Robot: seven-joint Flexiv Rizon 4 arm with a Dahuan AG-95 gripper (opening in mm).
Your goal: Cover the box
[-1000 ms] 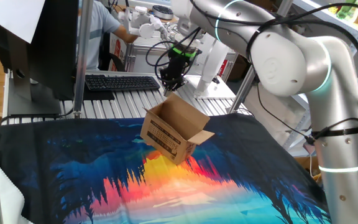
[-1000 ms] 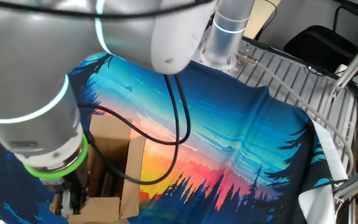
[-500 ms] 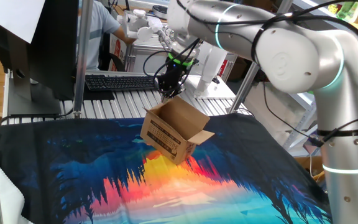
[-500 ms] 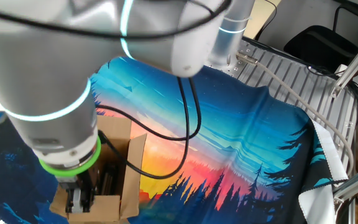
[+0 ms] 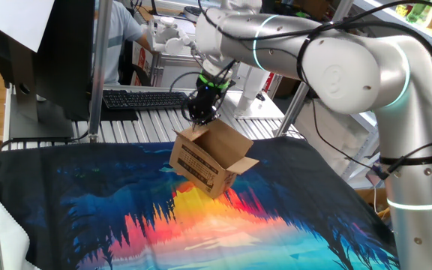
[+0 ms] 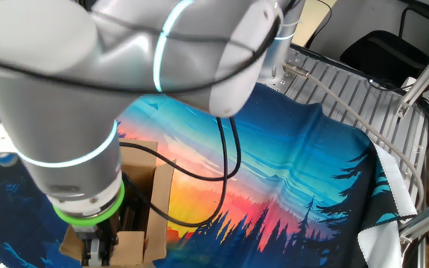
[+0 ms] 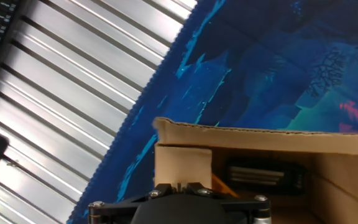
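The small brown cardboard box (image 5: 201, 163) stands on the colourful cloth with its top flaps open and black print on its side. My gripper (image 5: 199, 114) points down at the box's rear flap, right at its upper edge; I cannot tell whether it touches. In the hand view the gripper (image 7: 180, 186) has its fingertips close together just behind a folded flap (image 7: 183, 163), with the box's open inside beyond. A dark object (image 7: 263, 175) lies inside the box. In the other fixed view the gripper (image 6: 99, 249) is low beside the box (image 6: 159, 190), mostly hidden by the arm.
The cloth (image 5: 163, 217) covers the table's near part; bare metal slats (image 7: 61, 93) lie behind it. A keyboard (image 5: 147, 98), a monitor (image 5: 51, 52) and a person (image 5: 122, 30) are at the back. A pole (image 5: 96, 75) stands at the left.
The gripper has moved straight down, from above the box's rear flap to its upper edge. The box has not visibly moved.
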